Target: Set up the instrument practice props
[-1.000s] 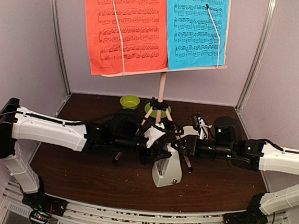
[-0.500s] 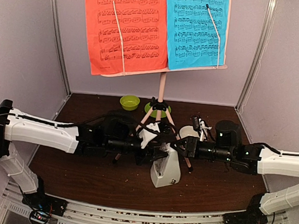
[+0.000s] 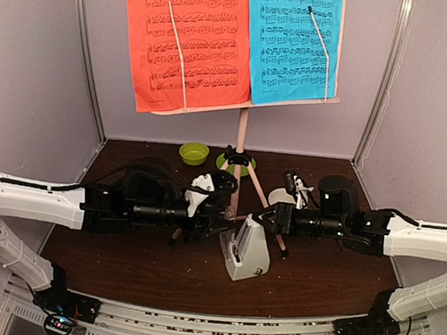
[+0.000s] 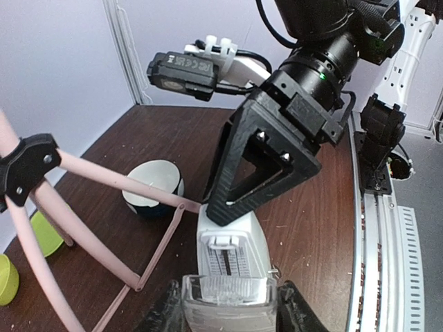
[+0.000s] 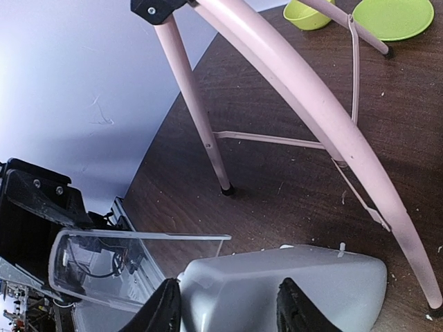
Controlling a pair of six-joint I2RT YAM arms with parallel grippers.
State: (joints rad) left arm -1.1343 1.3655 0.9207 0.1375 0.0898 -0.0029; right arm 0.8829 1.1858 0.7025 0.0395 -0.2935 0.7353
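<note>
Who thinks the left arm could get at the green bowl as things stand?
Probably not yet. The left end effector is shut on the clear metronome cover, and a leg of the pink music stand slants between it and the green bowl. Free-handed, it could likely go round.

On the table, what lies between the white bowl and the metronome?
One pale pink music-stand leg, with its thin brace, crosses that stretch; the left wrist view shows it.

Dark wooden table (image 3: 140, 268) bears music stand (image 3: 242, 130), metronome (image 3: 249, 254), green bowl (image 3: 194, 153) and plate (image 3: 222, 166), white bowl (image 3: 281, 197).
</note>
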